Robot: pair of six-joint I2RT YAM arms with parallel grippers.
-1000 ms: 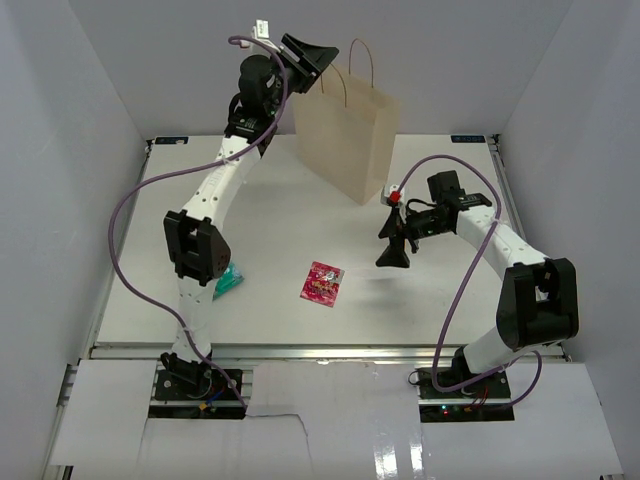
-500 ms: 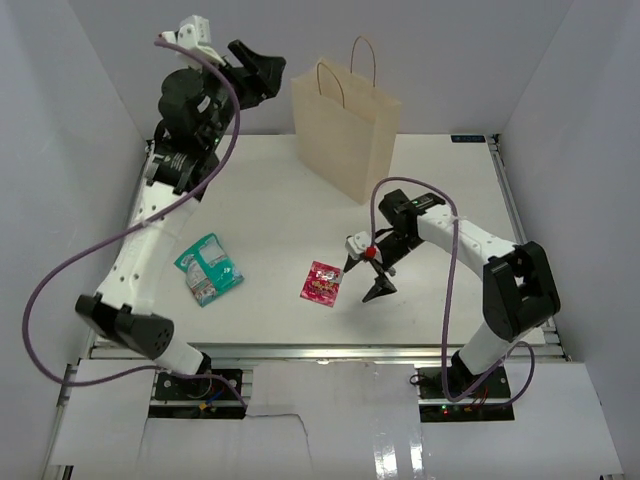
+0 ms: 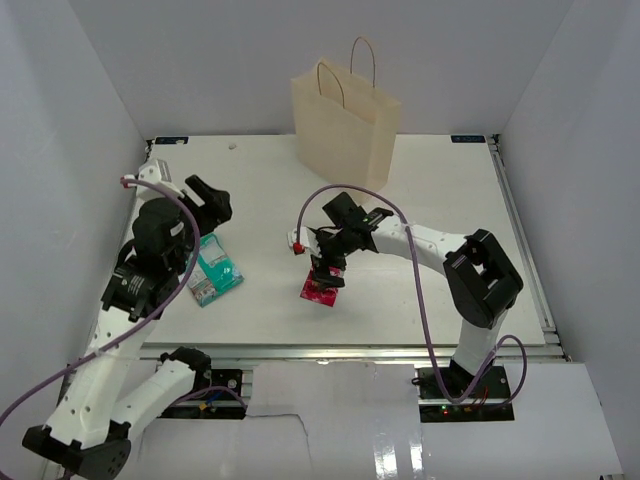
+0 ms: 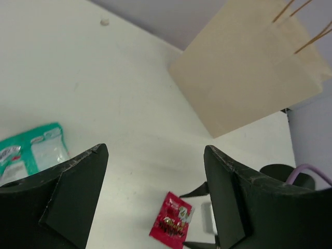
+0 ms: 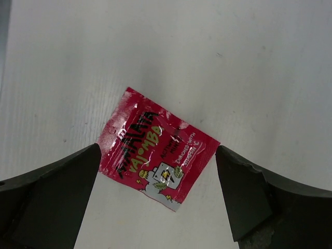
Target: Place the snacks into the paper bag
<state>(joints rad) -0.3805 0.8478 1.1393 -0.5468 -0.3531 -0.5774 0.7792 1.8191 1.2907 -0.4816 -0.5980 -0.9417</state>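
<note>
Fingers of your right gripper (image 5: 157,149) stand wide apart and grip nothing. The red-pink sachet (image 5: 158,158) lies flat on the table (image 5: 233,62) directly under that gap, with one finger to each side; they do not reach the table. Your left gripper (image 4: 154,150) is spread wide too and empty, hanging above the table, the teal-and-white pack (image 4: 31,153) lying below and off to one side. The paper bag (image 3: 345,125) stands upright at the far edge, well apart from both.

Bright, even overhead light leaves faint soft shadows on the white table (image 3: 250,190), and the red sachet (image 5: 158,150) shows sharp
</note>
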